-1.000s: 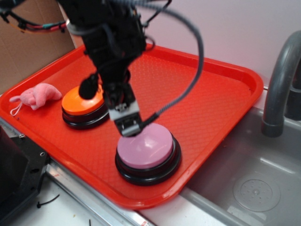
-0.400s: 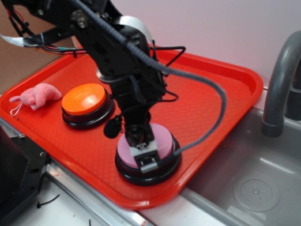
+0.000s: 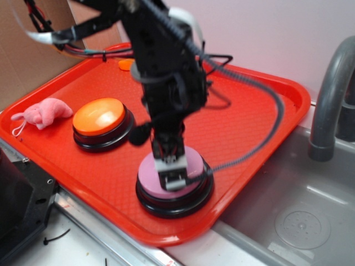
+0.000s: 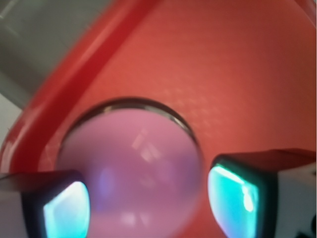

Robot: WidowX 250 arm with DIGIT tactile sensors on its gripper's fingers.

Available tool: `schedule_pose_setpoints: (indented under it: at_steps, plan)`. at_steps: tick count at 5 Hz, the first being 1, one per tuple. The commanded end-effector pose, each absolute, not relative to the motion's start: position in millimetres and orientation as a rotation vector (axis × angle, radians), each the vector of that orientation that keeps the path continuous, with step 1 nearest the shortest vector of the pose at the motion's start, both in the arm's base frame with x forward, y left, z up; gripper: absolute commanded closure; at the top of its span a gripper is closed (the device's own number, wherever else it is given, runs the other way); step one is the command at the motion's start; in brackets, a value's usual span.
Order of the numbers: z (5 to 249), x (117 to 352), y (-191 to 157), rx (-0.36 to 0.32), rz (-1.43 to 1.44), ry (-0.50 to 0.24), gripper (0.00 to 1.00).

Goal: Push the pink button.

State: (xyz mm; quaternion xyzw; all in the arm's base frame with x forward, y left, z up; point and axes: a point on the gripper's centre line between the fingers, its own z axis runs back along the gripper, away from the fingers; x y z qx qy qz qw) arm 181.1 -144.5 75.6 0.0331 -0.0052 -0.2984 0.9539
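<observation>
The pink button [image 3: 148, 178], a pale pink-lilac dome on a black base, sits near the front edge of the red tray [image 3: 260, 111]. My gripper [image 3: 172, 178] points down onto the top of the dome and appears to touch it. In the wrist view the pink button [image 4: 131, 163] fills the space below my gripper [image 4: 148, 203]. Its two fingers [image 4: 233, 196] stand wide apart, open, one on each side over the dome, with nothing held between them.
An orange button [image 3: 99, 116] sits to the left on the tray, with a small pink plush toy [image 3: 44, 112] at the tray's left rim. A grey sink [image 3: 288, 205] and faucet [image 3: 330, 94] lie to the right. A cardboard wall [image 3: 33, 61] stands at the back left.
My gripper has moved down onto the top of the pink dome. The arm has swung to the right, uncovering the orange button.
</observation>
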Motion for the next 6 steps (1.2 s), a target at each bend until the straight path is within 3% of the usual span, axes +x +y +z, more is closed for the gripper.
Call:
schedule_pose_setpoints:
  at_steps: [1,3,4,6]
  plan:
    - [148.5,196.2,-142.7,0.041,-0.554,-0.057,0.00]
    - [167.6,190.4,-134.4,0.023,-0.515,-0.056,0.00]
    - [176.3,185.9,-134.7,0.049,-0.498,-0.054,0.00]
    - [198.9,177.4,-126.9,0.052,-0.442,-0.104,0.00]
